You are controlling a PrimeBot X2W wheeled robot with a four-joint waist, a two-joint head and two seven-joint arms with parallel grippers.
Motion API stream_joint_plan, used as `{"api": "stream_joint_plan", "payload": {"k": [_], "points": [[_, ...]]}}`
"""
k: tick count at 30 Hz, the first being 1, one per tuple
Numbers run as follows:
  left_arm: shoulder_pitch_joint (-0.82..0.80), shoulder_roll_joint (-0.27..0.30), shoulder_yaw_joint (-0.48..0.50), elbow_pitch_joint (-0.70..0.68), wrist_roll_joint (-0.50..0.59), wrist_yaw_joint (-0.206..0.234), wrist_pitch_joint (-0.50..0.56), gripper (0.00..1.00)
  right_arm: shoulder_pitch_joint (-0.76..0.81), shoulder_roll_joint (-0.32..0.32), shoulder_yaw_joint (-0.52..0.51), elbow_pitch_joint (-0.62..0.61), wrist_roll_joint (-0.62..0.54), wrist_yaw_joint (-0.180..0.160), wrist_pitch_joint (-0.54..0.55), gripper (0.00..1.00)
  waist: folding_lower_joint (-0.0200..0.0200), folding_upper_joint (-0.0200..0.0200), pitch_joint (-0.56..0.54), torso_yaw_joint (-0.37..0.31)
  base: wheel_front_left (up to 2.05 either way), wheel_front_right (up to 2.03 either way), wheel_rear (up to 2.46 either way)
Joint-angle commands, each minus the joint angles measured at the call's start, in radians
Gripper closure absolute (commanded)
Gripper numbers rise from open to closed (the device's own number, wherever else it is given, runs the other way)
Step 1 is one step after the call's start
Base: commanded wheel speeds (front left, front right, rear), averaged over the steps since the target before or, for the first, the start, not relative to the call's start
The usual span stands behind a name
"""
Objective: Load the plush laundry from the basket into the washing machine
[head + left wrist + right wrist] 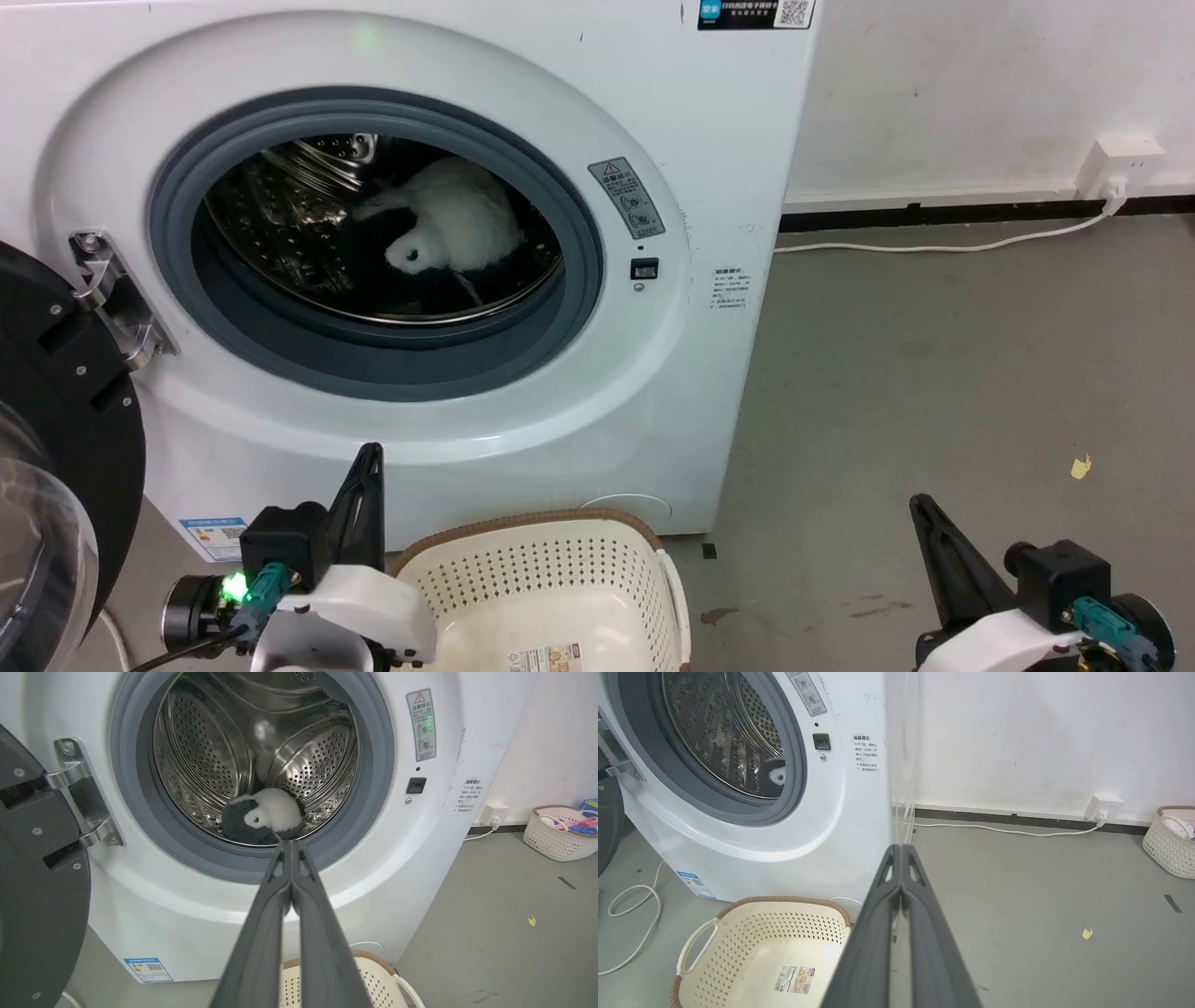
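plush laundry (448, 224): inside washing machine (653, 401) drum (280, 215), ahead of left gripper (373, 457), the nearer arm | basket (523, 525): on floor (934, 373), holding nothing | fingers of left gripper and right gripper (920, 506): pressed together, empty

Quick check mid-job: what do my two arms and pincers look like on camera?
Left pincer and right pincer: two long dark-grey tapering fingers each, on black blocky mounts, glossy white forearm shells, teal cable plugs. A green light glows at the left wrist.
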Motion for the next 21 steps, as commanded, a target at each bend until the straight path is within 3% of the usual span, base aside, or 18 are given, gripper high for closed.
{"api": "stream_joint_plan", "payload": {"k": [1,21], "points": [[0.021,-0.011,0.012,-0.011,0.018,-0.008,0.008,1.00,-0.022,0.001,-0.002,-0.010,-0.009,0.000,0.003,1.00,0.0001,0.0000,0.001,-0.002,0.00,0.00,0.00],[0.041,-0.049,0.063,-0.052,0.095,-0.034,0.048,1.00,-0.035,0.002,-0.003,-0.036,-0.036,-0.001,0.031,1.00,0.0001,0.0000,0.006,-0.016,0.00,0.00,0.00]]}}
